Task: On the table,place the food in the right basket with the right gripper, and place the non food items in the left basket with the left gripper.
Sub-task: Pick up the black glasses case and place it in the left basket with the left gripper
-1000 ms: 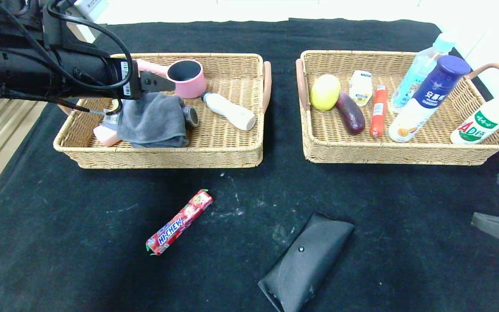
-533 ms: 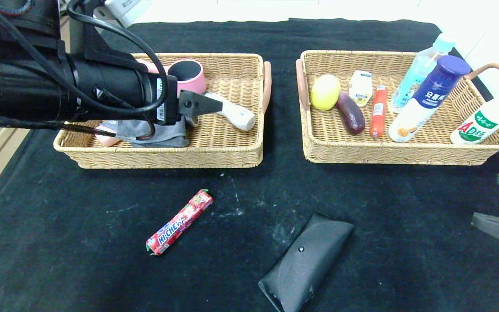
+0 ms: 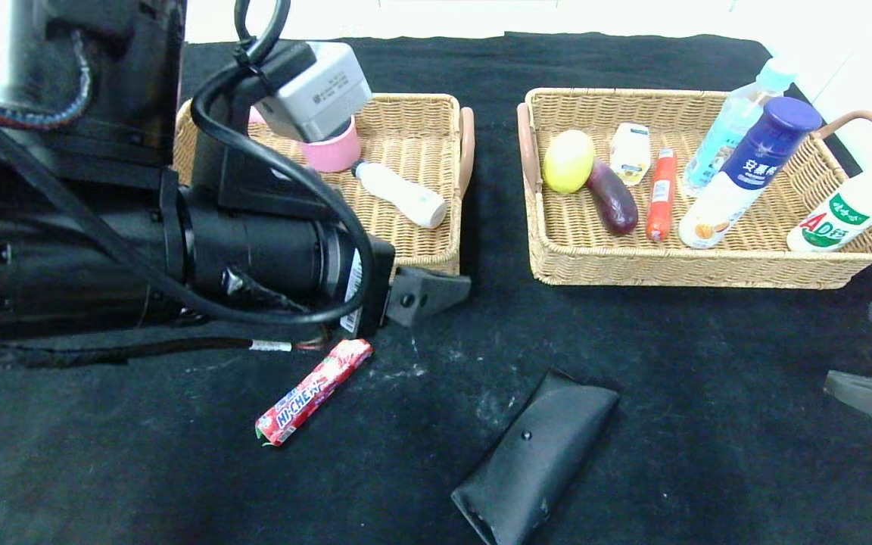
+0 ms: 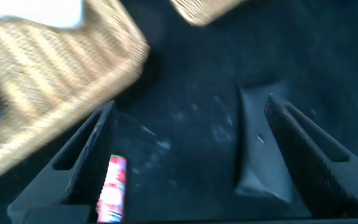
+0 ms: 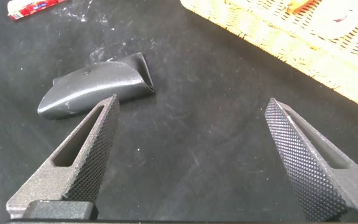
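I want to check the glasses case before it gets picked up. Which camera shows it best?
The head view: the black glasses case lies whole and unobstructed on the table. The right wrist view shows it clearly too, partly behind a finger. The left wrist view catches it only blurred.

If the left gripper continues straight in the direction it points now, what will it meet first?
Probably the bare black-clothed table: it lies ahead between the open left gripper's fingers. Depth is unclear.

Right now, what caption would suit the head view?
Left hand open above the table, near candy stick and glasses case; both baskets part-filled.
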